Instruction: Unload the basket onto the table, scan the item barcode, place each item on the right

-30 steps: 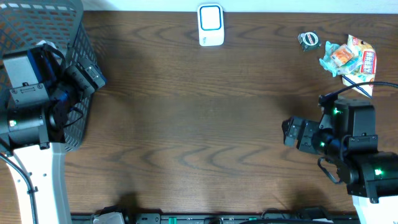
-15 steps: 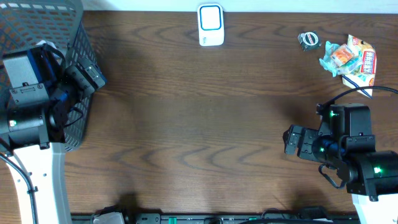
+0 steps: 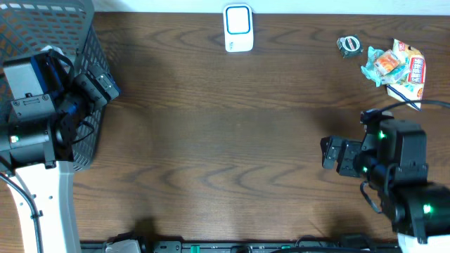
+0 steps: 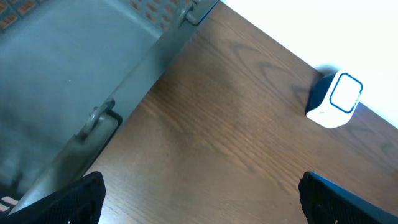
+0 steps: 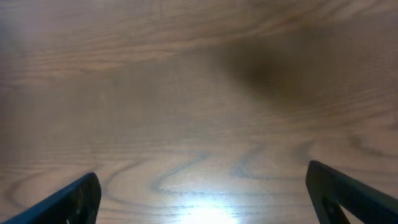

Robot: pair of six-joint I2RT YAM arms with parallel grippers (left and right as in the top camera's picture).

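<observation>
The white barcode scanner (image 3: 238, 28) with a blue-edged window stands at the table's back edge, and it also shows in the left wrist view (image 4: 336, 99). A crumpled pile of snack packets (image 3: 397, 67) lies at the back right, with a small round greenish item (image 3: 349, 46) beside it. My left gripper (image 3: 105, 88) (image 4: 200, 202) hangs open by the basket, nothing between its fingers. My right gripper (image 3: 329, 152) (image 5: 202, 196) is open over bare wood, in front of the packets and well apart from them. No barcode is visible.
A grey mesh basket (image 3: 42, 24) fills the far left corner; its wall (image 4: 74, 81) runs along the left wrist view. A black cable (image 3: 415, 100) loops from the right arm close to the packets. Brown wooden tabletop (image 3: 225, 140) lies between the arms.
The right gripper has not moved and is still open. The left arm, the scanner and the packets have not moved.
</observation>
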